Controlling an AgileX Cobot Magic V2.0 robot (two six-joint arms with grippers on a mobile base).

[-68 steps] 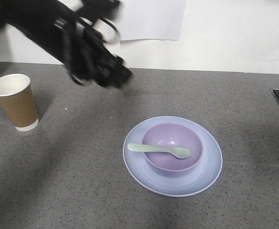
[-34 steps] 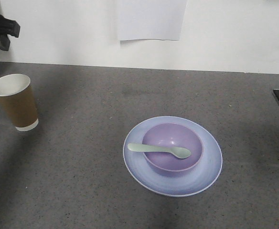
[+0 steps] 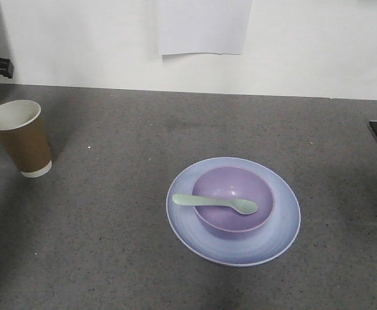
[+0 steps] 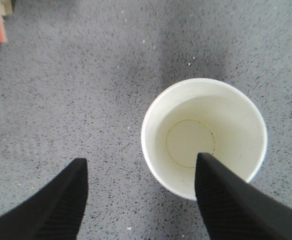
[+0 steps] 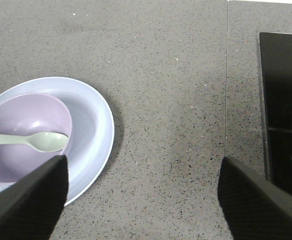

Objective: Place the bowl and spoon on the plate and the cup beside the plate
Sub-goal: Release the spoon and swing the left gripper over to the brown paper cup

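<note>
The tall brown paper cup [image 3: 19, 137] with its white inside is seen standing upright near the left edge of the speckled grey bench [image 3: 111, 245], well apart from the round pale periwinkle-blue plate [image 3: 233, 211], which lies right of the bench's middle. On the plate sits the small lavender-purple plastic bowl [image 3: 232, 200], and the pale mint-green plastic spoon [image 3: 214, 203] is laid across it, head inside the bowl and handle over the rim toward the cup's side.

In the left wrist view the left pincer [image 4: 141, 170] is spread wide above the cup [image 4: 204, 137]; one black fingertip [image 4: 216, 180] overlaps the cup's mouth, the other is over bare bench, and nothing is pinched (whether the cup is touched cannot be told). The right pincer [image 5: 141, 170] is likewise spread wide and holds nothing, with the plate [image 5: 93, 120] beneath its one side and a black panel [image 5: 283, 105] at the bench's right edge.
</note>
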